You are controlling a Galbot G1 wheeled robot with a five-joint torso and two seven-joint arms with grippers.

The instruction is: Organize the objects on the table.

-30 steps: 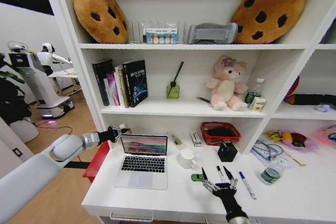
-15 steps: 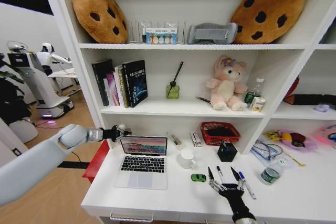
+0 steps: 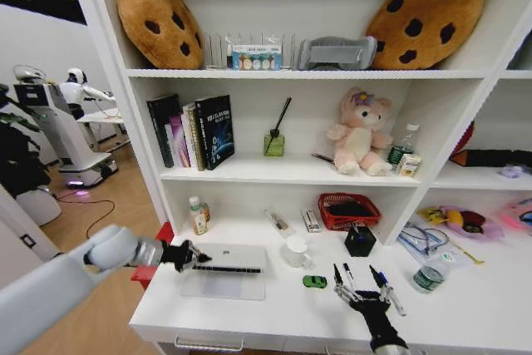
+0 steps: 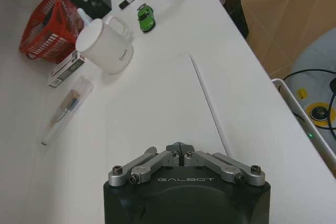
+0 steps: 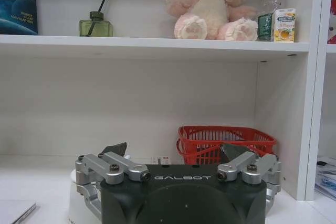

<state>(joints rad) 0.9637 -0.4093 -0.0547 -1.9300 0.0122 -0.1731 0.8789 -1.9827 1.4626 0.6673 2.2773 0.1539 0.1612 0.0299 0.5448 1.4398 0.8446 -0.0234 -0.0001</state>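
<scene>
Left tool [image 3: 196,257] shut at the nearly closed laptop [image 3: 223,272]; right tool [image 3: 362,282] spread over the pens [image 3: 387,288].

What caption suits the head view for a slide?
Left pincer at the nearly shut laptop lid; open right pincer hovers over the pens on the white table.

laptop [image 3: 223,273] lies on table [image 3: 465,313], left of mug [image 3: 295,251]; toy car [image 3: 313,282] just before mug; pens [image 3: 385,287] right of car; basket [image 3: 348,210] behind
</scene>
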